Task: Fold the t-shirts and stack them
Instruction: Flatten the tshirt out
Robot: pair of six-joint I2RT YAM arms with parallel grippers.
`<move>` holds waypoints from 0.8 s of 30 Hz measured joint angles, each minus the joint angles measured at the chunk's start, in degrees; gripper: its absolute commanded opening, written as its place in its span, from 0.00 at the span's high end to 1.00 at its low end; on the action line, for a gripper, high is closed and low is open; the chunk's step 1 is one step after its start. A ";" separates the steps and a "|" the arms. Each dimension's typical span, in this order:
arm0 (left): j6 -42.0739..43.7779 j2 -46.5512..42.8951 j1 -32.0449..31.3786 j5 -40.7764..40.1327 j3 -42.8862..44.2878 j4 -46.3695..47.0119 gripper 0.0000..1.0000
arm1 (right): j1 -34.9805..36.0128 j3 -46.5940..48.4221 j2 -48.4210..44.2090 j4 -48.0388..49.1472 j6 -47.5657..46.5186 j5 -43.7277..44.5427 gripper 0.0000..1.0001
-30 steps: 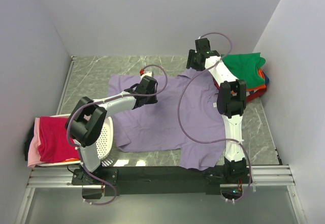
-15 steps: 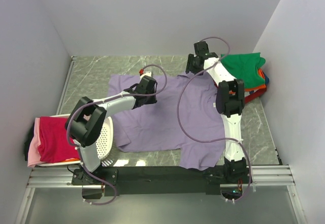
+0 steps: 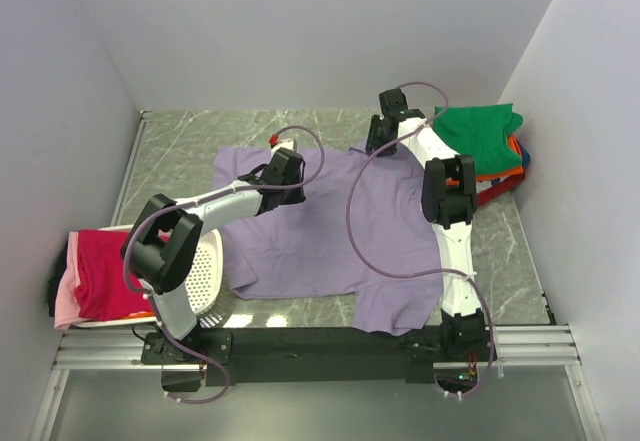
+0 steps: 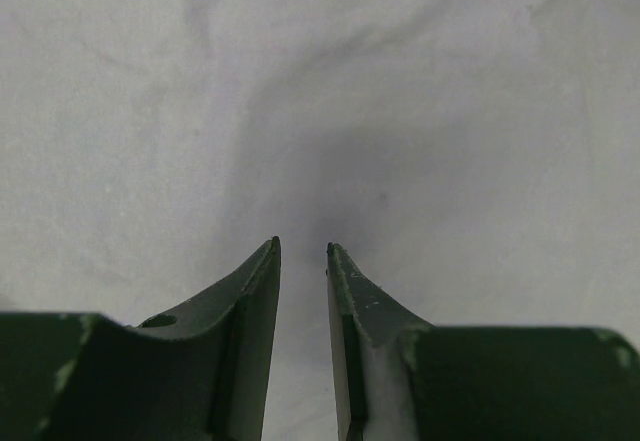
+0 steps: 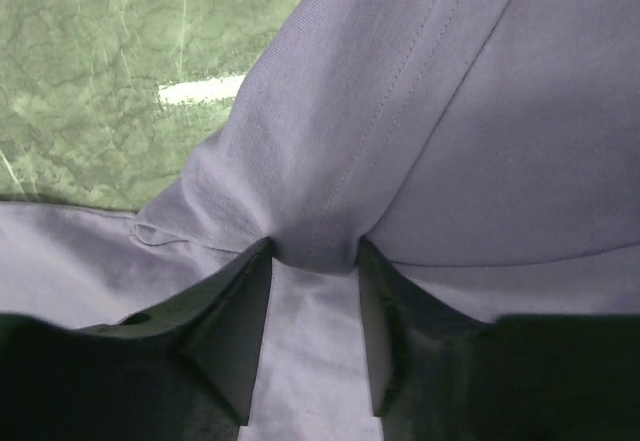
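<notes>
Over the last second the right gripper point(image 5: 315, 251) has come down onto the far edge of the purple shirt point(image 3: 330, 221) and drawn its jaws in; the left gripper point(image 4: 302, 249) has hardly shifted; the shirt still lies spread flat in the middle of the counter point(image 3: 190, 141), so we judge that the fold is only now being gripped, not yet begun. The right jaws stand part-way apart, clamped on a raised ridge of purple cloth that touches both tips, just near of the bare counter; the left jaws are almost together above the far left part of the shirt, with nothing between them. A green shirt point(image 3: 480, 131) tops the pile at far right.
</notes>
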 measured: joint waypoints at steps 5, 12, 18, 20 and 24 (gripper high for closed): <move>0.00 -0.52 0.11 -0.04 -0.81 -0.24 0.69 | 0.02 -0.26 0.00 0.87 0.70 0.24 0.86; 0.00 -0.61 0.31 -0.04 -1.22 -0.35 0.69 | 0.02 -0.55 -0.02 2.62 1.44 0.22 1.00; -0.02 -0.61 0.33 -0.02 -1.25 -0.37 0.69 | 0.02 0.35 -0.02 4.13 2.73 -1.44 1.00; 0.00 -0.61 0.33 -0.02 -1.25 -0.46 0.69 | 0.02 2.01 0.02 4.15 3.54 -2.29 1.00; 0.00 -0.61 0.37 -0.04 -1.25 -0.76 0.69 | 0.04 5.35 0.00 7.67 5.53 -4.02 0.96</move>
